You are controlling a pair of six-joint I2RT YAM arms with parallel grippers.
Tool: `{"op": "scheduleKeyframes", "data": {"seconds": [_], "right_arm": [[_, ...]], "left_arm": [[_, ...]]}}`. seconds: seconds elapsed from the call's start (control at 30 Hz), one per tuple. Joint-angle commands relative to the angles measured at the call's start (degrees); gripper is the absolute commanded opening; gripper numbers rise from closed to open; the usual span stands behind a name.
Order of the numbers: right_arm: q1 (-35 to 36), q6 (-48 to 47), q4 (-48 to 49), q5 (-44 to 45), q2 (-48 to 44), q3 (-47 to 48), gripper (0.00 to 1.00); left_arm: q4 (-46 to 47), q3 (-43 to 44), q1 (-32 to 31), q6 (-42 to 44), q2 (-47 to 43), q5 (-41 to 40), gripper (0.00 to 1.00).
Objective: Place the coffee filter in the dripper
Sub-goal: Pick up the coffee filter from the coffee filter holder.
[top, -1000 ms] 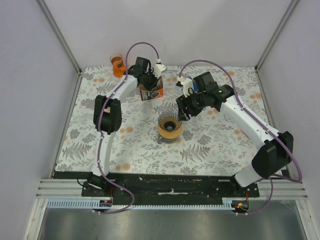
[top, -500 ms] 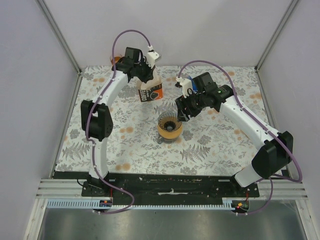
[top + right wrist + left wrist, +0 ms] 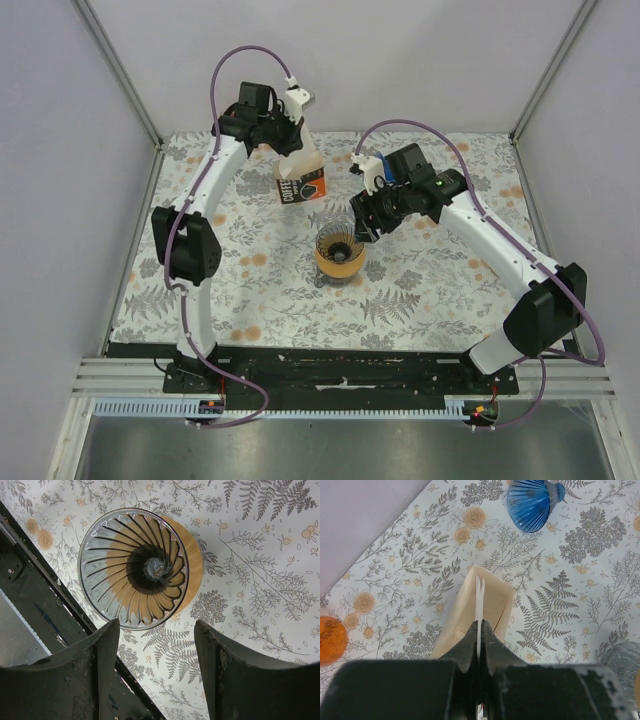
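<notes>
Now | coffee filter (image 3: 479, 600) pinched in left gripper (image 3: 479, 629) (edge-on) | above bag (image 3: 496, 602)

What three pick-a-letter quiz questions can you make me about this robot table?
1. Where does the clear dripper stand?
A) mid-table
B) back left corner
C) front right corner

2. What colour is the spare cone at the back?
A) red
B) blue
C) green

3. What are the left jaws doing?
A) gaping wide
B) holding the dripper
C) pinching a white coffee filter

Answers:
1 A, the top view shows it in the middle of the table.
2 B, the left wrist view shows it blue.
3 C, the thin white sheet sits clamped between them.
</notes>
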Motion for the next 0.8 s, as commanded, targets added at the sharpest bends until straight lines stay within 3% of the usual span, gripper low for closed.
{"op": "scheduleKeyframes", "data": {"seconds": [0.0,0.3,0.53,0.67,0.77], "right_arm": [[0.3,-1.1,-0.4,-0.1,-1.4,3.3,0.68],[0.3,-4.3,-1.1,1.7,-4.7,5.6,0.69],[0.2,-7.4,6.0,-5.3,-8.9,10.0,0.67],[0.4,-6.2,15.3,-11.1,-13.1,8.1,0.65],[2.4,-6.4,21.3,-16.5,-15.8,5.5,0.59]], "left_arm": [[-1.3,2.7,0.6,-2.0,-4.0,2.0,0.02],[-10.0,6.3,0.8,0.1,-10.5,13.6,0.02],[-27.4,4.9,0.7,17.2,-20.1,32.4,0.02],[-38.3,3.9,-0.2,27.5,-23.8,35.1,0.02],[-41.6,2.2,-1.5,29.2,-26.6,35.3,0.02]]}}
